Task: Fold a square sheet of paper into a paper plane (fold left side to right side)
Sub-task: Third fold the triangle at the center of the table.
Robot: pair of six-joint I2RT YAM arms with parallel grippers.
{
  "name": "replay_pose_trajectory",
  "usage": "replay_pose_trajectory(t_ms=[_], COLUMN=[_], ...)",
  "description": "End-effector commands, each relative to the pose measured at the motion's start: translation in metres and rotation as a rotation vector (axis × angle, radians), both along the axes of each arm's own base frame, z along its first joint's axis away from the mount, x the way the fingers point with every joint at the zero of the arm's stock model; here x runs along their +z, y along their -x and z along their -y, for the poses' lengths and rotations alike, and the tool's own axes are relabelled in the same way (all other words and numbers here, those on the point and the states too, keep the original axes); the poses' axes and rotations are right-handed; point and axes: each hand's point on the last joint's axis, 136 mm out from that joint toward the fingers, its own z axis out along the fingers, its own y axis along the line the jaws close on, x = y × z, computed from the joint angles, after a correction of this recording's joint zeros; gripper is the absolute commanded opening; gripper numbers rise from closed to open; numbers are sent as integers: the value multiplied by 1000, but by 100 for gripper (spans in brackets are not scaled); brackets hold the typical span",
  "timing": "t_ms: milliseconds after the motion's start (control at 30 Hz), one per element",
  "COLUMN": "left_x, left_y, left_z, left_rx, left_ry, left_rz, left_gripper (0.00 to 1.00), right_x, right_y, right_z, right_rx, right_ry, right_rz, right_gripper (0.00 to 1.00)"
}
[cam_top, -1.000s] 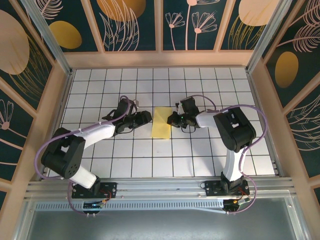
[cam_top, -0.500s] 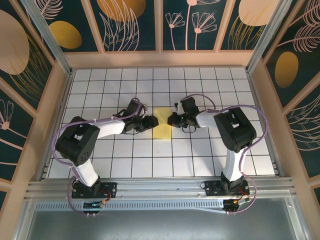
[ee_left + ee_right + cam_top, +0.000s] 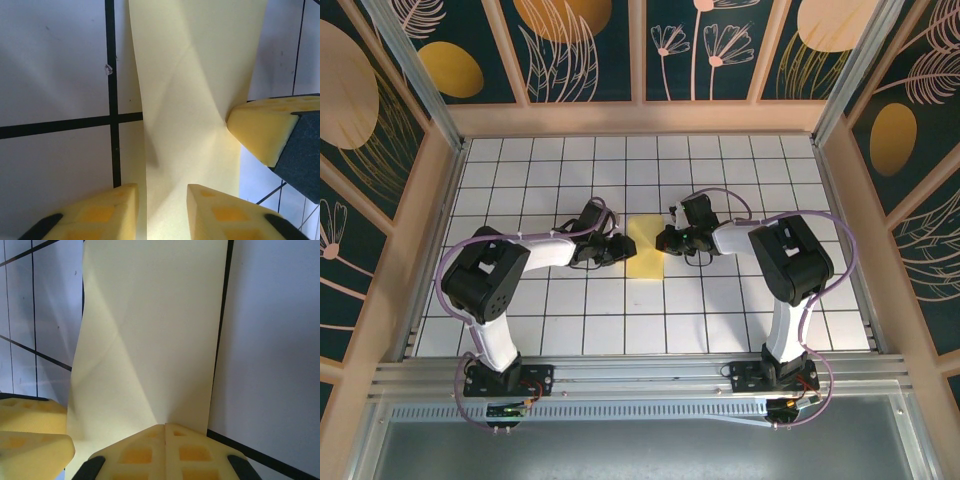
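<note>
The square sheet of paper (image 3: 645,249) lies mid-table as a pale-yellow, creased, folded strip. In the left wrist view the paper (image 3: 200,75) runs up the frame, its left edge curled up off the tiles. My left gripper (image 3: 623,247) is at that left edge. Its jaws (image 3: 162,192) stand a little apart with the raised paper edge between the yellow pads (image 3: 100,212). My right gripper (image 3: 663,240) is shut, its joined tips (image 3: 165,426) pressing down on the paper (image 3: 150,330) near its right edge. The right fingertip (image 3: 262,127) shows touching the paper.
The table (image 3: 720,310) is a white grid of tiles with black lines, walled by wooden frames and patterned panels (image 3: 590,50). Both arms reach inward from their bases (image 3: 505,380) at the near rail.
The left arm swung right until its gripper reached the paper's left edge, and its jaws narrowed. The paper's left edge has lifted. The right gripper stayed pressed on the paper.
</note>
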Motion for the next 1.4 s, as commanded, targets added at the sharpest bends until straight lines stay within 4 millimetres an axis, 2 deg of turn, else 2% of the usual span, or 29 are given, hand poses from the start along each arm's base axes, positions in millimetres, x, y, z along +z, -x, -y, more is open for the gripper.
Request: replay_pose_trajectory(t_ms=[0,300,400,533,633,733,833,967,1033,1167,1267,1367], left_x=[10,9,10,15,20,25,27,32,34,35,36,36], left_y=[-6,-5,-5,-3,0,1,5,10,11,14,15,16], left_z=[12,6,7,11,14,16,18,19,20,19,19,19], left_rx=[-27,-20,-17,-15,-3,30,54,64,68,86,94,100], left_ry=[27,-10,-8,7,23,45,62,80,96,103,108,115], left_rz=[31,36,33,34,27,1,-22,-30,-34,-52,-61,-65], left_gripper=[28,17,12,5,3,0,0,0,0,0,0,0], right_x=[-9,-1,6,31,52,74,93,114,120,120,112,101], right_y=[9,5,0,-12,-19,-16,-2,30,49,83,109,125], right_z=[12,12,11,15,24,34,45,50,45,28,14,3], right_rx=[-1,2,10,6,-1,13,34,83,116,176,240,289], right_ry=[50,55,53,67,113,150,172,192,215,251,304,362], right_rz=[-23,17,44,145,248,367,485,646,724,855,963,1045], right_gripper=[0,0,4,18,33,44,51,57,58,58,60,63])
